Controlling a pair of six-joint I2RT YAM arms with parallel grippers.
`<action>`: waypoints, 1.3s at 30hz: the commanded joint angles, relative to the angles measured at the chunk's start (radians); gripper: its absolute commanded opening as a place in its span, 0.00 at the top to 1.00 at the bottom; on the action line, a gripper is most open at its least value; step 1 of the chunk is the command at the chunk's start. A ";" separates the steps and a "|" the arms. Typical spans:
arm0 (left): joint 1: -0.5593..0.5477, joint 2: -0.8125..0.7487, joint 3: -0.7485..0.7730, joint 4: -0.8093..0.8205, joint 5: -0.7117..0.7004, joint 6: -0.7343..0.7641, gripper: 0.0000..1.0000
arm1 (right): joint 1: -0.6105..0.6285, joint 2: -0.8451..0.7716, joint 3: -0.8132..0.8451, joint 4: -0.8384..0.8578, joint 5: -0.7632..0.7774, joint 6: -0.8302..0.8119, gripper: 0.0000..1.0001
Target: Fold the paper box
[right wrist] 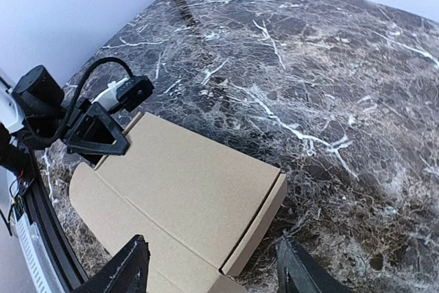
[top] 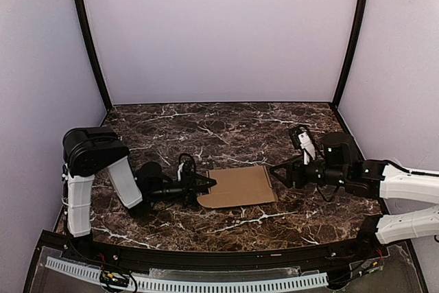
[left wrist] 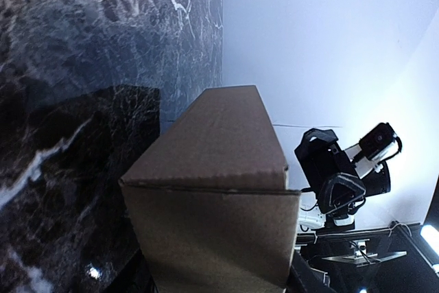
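Note:
The paper box (top: 240,185) is tan cardboard, lying low and flat on the marble table (top: 226,128) between both arms. My left gripper (top: 208,184) is turned on its side at the box's left end. In the left wrist view the box end (left wrist: 212,149) fills the gap between the jaws, with a finger against each side. My right gripper (top: 278,175) is open and empty, just off the box's right end. In the right wrist view the box (right wrist: 185,183) lies ahead between its spread fingers (right wrist: 130,269), and the left gripper (right wrist: 96,135) sits at the far corner.
White walls (top: 219,32) enclose the table at the back and sides, with black corner posts (top: 89,39). A black rail and a white perforated strip (top: 206,283) run along the near edge. The right arm's wrist camera (left wrist: 381,142) shows in the left wrist view.

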 commanded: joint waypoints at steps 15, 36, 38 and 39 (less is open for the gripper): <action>0.064 -0.318 -0.153 -0.260 0.045 0.003 0.95 | 0.178 -0.112 0.090 -0.140 -0.103 -0.873 0.17; 0.163 -0.766 -0.176 -0.763 0.300 0.120 0.96 | 0.480 0.090 -0.004 0.131 0.331 -1.264 0.01; 0.164 -0.789 -0.175 -0.775 0.313 0.113 0.95 | 0.506 0.096 -0.028 0.218 0.357 -1.313 0.01; 0.164 -0.797 -0.179 -0.769 0.318 0.105 0.95 | 0.517 0.102 -0.043 0.259 0.368 -1.334 0.01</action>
